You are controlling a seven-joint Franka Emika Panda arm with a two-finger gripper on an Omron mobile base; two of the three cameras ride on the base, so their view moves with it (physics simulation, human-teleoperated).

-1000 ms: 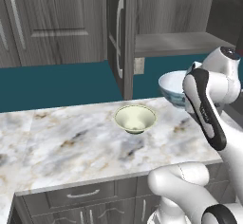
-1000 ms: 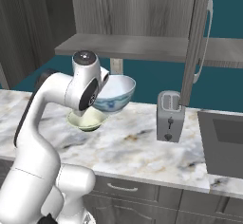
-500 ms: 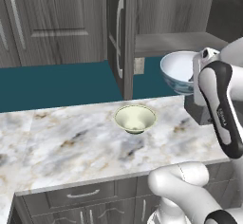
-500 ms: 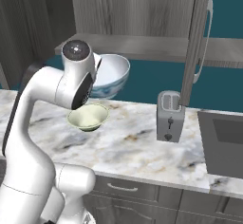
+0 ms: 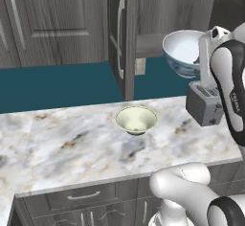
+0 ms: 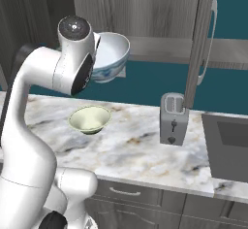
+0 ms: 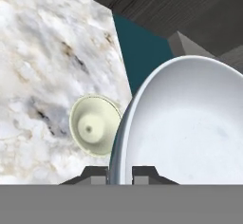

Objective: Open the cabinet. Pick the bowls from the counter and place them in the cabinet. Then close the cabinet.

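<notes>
The pincer (image 7: 120, 173) is clamped on the rim of the blue-patterned bowl (image 5: 184, 52), one tip on each side of the wall, and holds it in the air above the tabletop, level with the open cabinet (image 6: 164, 17) shelf. The bowl is tipped, its white inside facing partly sideways and up. The cream-green bowl (image 5: 136, 119) sits upright on the tabletop (image 5: 72, 148), left of the toaster, below the open cabinet door.
</notes>
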